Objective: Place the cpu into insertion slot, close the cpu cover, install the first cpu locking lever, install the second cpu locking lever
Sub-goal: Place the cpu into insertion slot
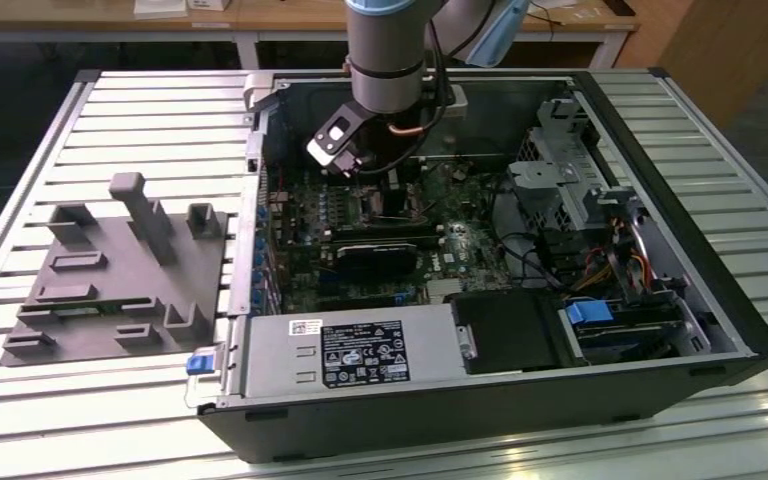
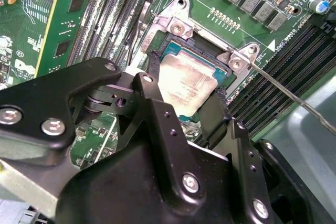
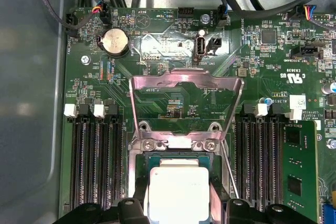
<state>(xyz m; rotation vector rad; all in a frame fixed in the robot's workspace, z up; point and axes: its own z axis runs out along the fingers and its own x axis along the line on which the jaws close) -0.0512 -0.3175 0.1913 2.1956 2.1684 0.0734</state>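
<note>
Now the claw [image 2: 188, 81] clasps the cpu [image 2: 184, 86] directly over the insertion slot [image 2: 205, 51].

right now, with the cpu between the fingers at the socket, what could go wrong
The gripper holds the cpu at the insertion slot; released tilted or off-square, it may not seat flat. The cpu cover stands open beside the slot, so the fingers could catch it on withdrawal. The thin locking lever lies near one finger and might snag.
</note>
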